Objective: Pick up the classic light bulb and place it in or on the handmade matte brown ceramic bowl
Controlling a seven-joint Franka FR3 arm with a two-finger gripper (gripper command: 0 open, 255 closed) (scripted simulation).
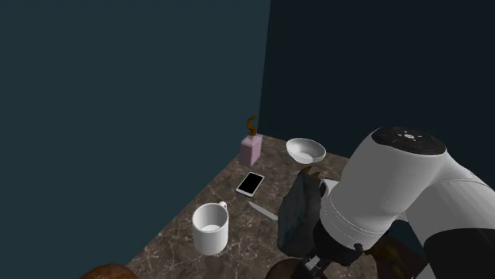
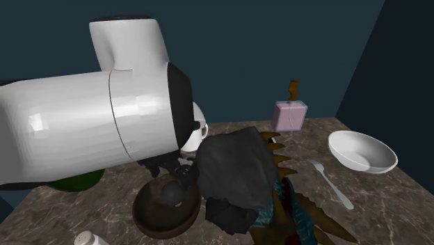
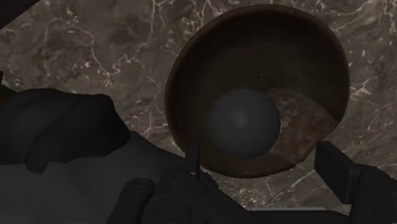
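The light bulb [image 3: 245,123], drawn as a dark grey globe, sits inside the brown bowl [image 3: 305,57], a little off the bowl's middle, on the dark marbled surface [image 1: 170,234]. The gripper [image 3: 259,156] hangs above the bowl with its 2 fingers spread wider than the bulb, 1 on either side and neither touching it, so it has hold of nothing. In the second exterior view the bowl stands toward the surface's near edge, under the white arm [image 2: 76,125]. A crumpled black lump [image 2: 233,174] is just beside it, and a spiky teal-and-brown toy [image 2: 302,212] (its exact shape is hard to make out) lies past that. Toward the far corner stand a pink box [image 1: 251,150] and a white bowl [image 1: 305,149]. A phone [image 1: 250,183] lies mid-surface, and a white mug [image 1: 211,228] stands near the surface's edge on the shoulder view's left.
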